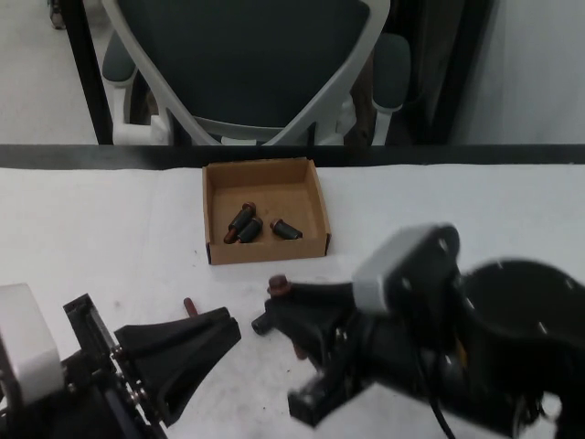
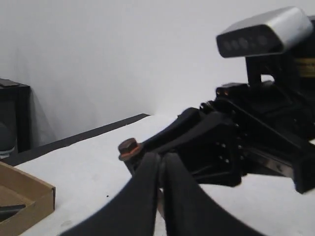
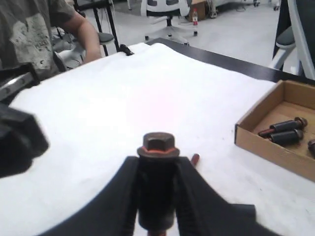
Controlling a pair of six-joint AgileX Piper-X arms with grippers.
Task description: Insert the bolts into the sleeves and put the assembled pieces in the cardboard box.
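Nearest, at the front edge of the tabletop (image 1: 91,229), the left claw (image 2: 161,156) is held high with its two black fingers (image 2: 187,201) pressed together along their length. The right claw (image 3: 157,163) meets it almost tip to tip, just beyond the left one in the left wrist view. It pinches a dark sleeve (image 3: 156,191) upright between its fingers. A rusty hex bolt head (image 3: 158,144) sits on top of the sleeve, clear above the fingertips. The silver camera housing (image 1: 402,265) of the right arm rides above and behind that claw.

A little farther in, a loose bolt (image 1: 189,305) lies on the white tabletop below the left claw, touching neither claw.

Beyond the two claws, well apart from them, the cardboard box (image 1: 265,249) sits open at the far edge of the tabletop. Three assembled pieces lie on its floor: two (image 1: 240,219) (image 1: 252,230) close together and a third (image 1: 285,229) just beside them, toward the right arm's side.

Past the far edge of the tabletop stands an office chair (image 1: 256,55).
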